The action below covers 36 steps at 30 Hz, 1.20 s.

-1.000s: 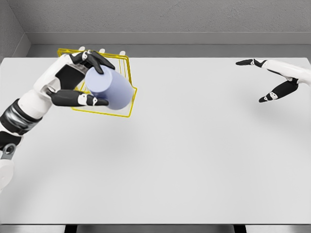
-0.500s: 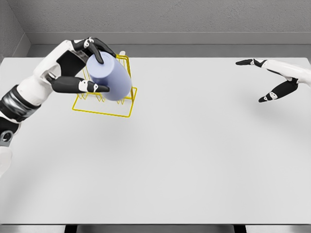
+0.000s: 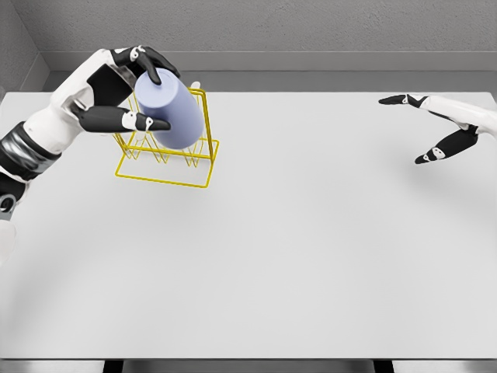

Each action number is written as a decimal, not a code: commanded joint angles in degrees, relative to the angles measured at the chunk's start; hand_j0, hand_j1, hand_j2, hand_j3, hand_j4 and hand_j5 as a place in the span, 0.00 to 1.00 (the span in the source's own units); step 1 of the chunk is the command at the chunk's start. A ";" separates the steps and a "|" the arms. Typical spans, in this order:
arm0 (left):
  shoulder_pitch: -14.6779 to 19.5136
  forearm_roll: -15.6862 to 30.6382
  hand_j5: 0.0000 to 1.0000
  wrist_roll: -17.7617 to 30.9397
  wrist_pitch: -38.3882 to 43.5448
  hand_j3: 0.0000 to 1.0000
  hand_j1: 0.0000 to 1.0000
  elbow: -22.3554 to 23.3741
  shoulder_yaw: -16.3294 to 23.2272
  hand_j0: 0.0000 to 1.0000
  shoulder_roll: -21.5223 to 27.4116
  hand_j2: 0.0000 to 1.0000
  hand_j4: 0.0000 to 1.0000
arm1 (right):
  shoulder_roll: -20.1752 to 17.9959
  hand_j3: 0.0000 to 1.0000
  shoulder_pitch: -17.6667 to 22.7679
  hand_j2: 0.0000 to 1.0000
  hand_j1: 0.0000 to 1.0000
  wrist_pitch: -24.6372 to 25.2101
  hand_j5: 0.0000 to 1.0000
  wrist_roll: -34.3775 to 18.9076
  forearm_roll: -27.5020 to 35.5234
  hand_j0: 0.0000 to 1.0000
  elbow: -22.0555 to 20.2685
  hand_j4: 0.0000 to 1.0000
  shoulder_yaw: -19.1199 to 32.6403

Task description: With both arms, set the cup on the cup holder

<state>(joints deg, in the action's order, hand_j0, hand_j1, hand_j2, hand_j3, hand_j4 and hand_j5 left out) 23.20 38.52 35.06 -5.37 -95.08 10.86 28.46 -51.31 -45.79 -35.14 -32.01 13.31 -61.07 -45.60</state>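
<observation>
I have the left hand (image 3: 128, 89) wrapped around the lavender cup (image 3: 169, 113), dark fingers (image 3: 155, 62) over its top end and the thumb across its lower side. The cup is tilted, held above the counter (image 3: 311, 249), in front of the upper wires of the yellow cup holder (image 3: 175, 159), whose base rests just below my fingers. My right hand (image 3: 439, 124) hovers far off at the right edge, fingers spread and holding nothing.
</observation>
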 commanded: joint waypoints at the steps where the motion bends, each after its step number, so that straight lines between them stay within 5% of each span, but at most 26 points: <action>1: 0.17 0.24 0.35 -0.06 0.18 0.35 0.35 0.86 -0.05 0.35 0.02 0.35 0.35 | -0.02 1.00 0.00 1.00 1.00 0.14 1.00 0.02 0.49 1.00 -0.01 1.00 0.07; 20: 5.10 -2.13 0.34 -0.06 3.08 0.34 0.34 8.42 0.04 0.34 -1.74 0.34 0.34 | 0.16 1.00 0.00 1.00 1.00 0.14 1.00 0.02 0.49 1.00 0.07 1.00 0.07; 36: 3.16 -2.31 0.34 -0.06 2.91 0.34 0.34 8.07 0.48 0.34 -2.09 0.34 0.34 | 0.25 1.00 0.00 1.00 1.00 0.14 1.00 0.02 0.40 1.00 -0.01 1.00 0.07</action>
<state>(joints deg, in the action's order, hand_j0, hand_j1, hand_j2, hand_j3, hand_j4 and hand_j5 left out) 26.28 35.83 35.05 -2.44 -86.93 11.33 26.33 -51.04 -45.79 -35.14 -32.01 13.31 -61.04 -45.60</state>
